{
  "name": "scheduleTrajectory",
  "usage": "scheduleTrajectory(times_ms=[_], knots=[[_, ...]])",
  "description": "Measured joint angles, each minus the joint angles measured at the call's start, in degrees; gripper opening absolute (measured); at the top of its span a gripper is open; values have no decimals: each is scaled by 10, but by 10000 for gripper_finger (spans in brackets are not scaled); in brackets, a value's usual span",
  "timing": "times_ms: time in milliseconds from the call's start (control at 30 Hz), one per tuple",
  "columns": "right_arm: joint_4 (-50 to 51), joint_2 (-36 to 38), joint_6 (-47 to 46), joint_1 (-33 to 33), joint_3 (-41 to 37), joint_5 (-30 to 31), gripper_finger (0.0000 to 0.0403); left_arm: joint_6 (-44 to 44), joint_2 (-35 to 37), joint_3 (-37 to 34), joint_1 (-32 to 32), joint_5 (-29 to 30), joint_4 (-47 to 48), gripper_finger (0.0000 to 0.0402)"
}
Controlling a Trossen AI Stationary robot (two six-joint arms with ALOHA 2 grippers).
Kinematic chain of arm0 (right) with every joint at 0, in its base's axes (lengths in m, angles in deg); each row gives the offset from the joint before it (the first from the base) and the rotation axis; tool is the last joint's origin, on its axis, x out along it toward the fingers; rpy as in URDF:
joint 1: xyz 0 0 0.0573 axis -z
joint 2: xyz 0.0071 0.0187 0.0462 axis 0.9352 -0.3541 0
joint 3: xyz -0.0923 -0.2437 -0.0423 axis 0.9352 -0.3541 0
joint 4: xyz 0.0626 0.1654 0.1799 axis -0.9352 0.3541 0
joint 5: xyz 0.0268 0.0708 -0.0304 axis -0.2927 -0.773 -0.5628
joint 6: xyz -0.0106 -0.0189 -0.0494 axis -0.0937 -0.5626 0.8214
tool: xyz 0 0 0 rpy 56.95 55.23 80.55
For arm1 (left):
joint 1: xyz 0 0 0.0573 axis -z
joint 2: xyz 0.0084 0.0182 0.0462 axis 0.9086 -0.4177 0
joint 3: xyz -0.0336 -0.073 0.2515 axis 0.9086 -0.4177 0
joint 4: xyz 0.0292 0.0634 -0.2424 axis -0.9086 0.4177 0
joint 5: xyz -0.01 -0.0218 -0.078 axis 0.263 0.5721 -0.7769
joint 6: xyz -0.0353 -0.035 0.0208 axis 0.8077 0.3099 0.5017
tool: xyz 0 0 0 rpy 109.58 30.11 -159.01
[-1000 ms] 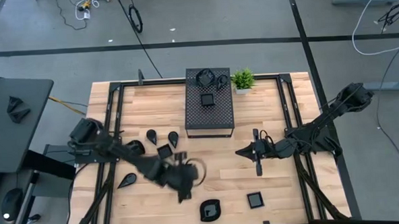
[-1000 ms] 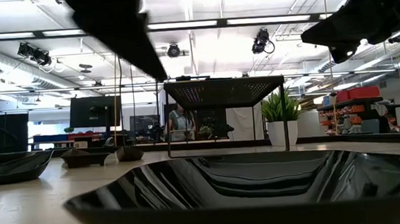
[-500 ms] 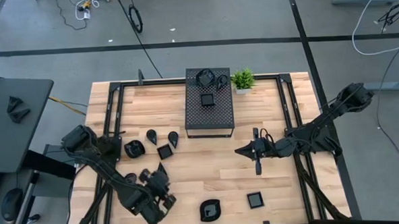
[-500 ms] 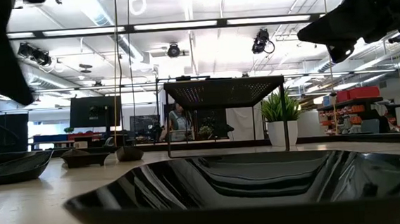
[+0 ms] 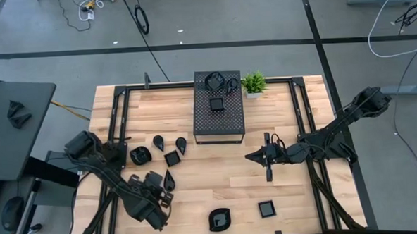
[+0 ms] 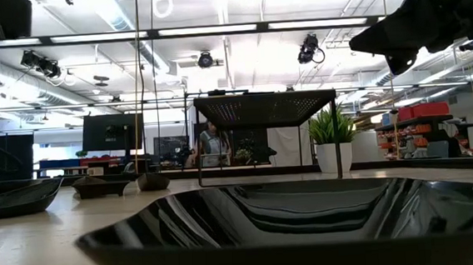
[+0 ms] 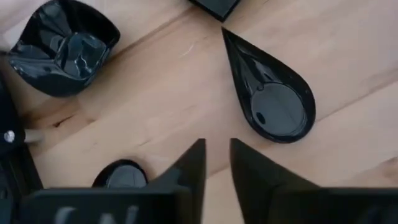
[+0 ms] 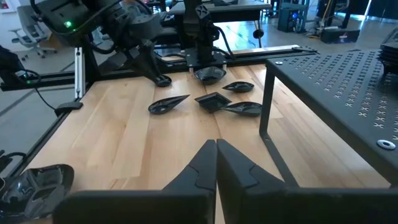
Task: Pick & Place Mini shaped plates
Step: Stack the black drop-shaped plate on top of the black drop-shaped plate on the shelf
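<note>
Several glossy black mini shaped plates lie on the wooden table. A teardrop plate rests flat just past my left gripper. That gripper points steeply down over bare wood, fingers a little apart with nothing between them. A rounded plate and a square plate lie farther off, and another plate shows partly beside the fingers. My right gripper hovers shut right of the table's middle, holding nothing.
A black perforated box at the far middle carries three plates, with a green potted plant beside it. A rounded plate and a square plate lie near the front edge. Two teardrop plates sit left of the box.
My left gripper has swung from the table's middle toward the left, sinking a little. Its wrist has rolled and tipped, so it now points down beside the teardrop plate. The right arm has kept still.
</note>
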Motion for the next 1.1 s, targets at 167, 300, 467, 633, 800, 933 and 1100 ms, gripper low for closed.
scheduleTrajectory(times_ms=[167, 300, 467, 633, 800, 933, 1100], knots=[[0, 0, 2, 0, 0, 0, 9, -30, -4, -5, -14, 8, 0, 8], [1, 0, 8, 0, 0, 0, 9, -60, -4, -46, -32, -6, -52, 5], [1, 0, 8, 0, 0, 0, 9, -78, -5, -92, -48, -32, -138, 5], [1, 0, 8, 0, 0, 0, 9, -104, -5, -94, -48, -27, -203, 3], [0, 0, 13, 0, 0, 0, 9, -148, -5, -94, -52, 39, -311, 5], [0, 0, 13, 0, 0, 0, 9, -236, -5, -94, -69, 113, -411, 3], [0, 0, 13, 0, 0, 0, 9, -382, -5, -70, -92, 87, -459, 16]])
